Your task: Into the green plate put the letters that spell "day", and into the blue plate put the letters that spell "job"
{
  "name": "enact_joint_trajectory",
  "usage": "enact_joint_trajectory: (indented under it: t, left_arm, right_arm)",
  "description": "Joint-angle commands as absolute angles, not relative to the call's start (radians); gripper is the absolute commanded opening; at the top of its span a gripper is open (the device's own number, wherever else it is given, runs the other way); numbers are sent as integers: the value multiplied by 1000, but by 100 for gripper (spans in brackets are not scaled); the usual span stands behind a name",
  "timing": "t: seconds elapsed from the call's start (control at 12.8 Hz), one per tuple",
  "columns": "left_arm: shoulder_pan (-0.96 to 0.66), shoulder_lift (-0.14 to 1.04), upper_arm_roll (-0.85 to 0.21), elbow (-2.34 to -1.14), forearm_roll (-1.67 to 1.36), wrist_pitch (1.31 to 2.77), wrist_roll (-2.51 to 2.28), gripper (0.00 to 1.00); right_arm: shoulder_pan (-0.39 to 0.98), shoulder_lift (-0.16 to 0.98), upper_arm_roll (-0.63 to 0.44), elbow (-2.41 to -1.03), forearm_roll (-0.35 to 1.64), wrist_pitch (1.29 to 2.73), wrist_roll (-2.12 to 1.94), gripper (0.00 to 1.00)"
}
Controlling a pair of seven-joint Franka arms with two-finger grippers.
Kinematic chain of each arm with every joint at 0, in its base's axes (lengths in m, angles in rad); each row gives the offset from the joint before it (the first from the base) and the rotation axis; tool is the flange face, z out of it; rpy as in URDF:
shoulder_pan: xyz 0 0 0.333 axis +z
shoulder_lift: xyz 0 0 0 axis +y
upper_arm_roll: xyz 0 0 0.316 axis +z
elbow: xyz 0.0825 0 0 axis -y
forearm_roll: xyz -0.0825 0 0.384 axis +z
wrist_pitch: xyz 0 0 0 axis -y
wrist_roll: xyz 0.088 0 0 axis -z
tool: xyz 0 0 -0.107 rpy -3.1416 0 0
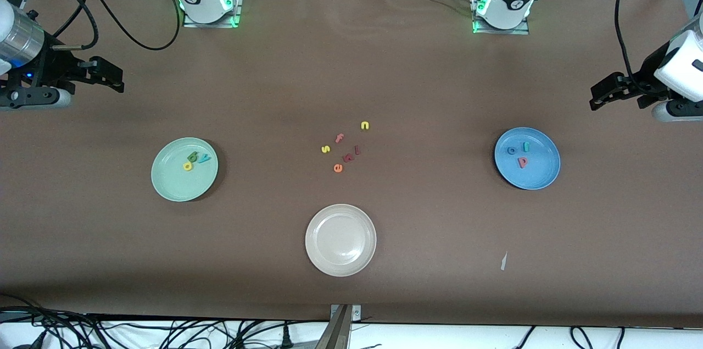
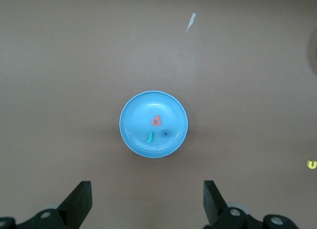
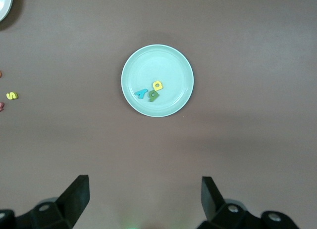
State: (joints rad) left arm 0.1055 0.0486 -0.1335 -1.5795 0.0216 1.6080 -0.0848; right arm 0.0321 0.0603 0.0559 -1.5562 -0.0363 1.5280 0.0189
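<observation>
Both sets plated: green plate mid-left, blue plate mid-right; left gripper and right gripper fingers released, empty, retracted at frame edges.

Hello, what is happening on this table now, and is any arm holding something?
Nothing is held. The left gripper and the right gripper hang open at the table's ends. The green plate holds the yellow d, green a and teal y; the blue plate holds the j, o and d. The sorting looks unfinished.
</observation>
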Motion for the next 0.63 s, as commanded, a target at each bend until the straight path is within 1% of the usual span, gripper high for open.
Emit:
enact_joint_trajectory:
  t: [0.0, 0.55]
  left_arm:
    - [106, 51, -140, -1575, 46, 1611, -97, 99]
    - [97, 55, -141, -1575, 46, 1612, -136, 99]
  right_arm:
    - [23, 71, 64, -1529, -38, 1517, -2, 100]
    - [25, 71, 66, -1529, -38, 1516, 2, 100]
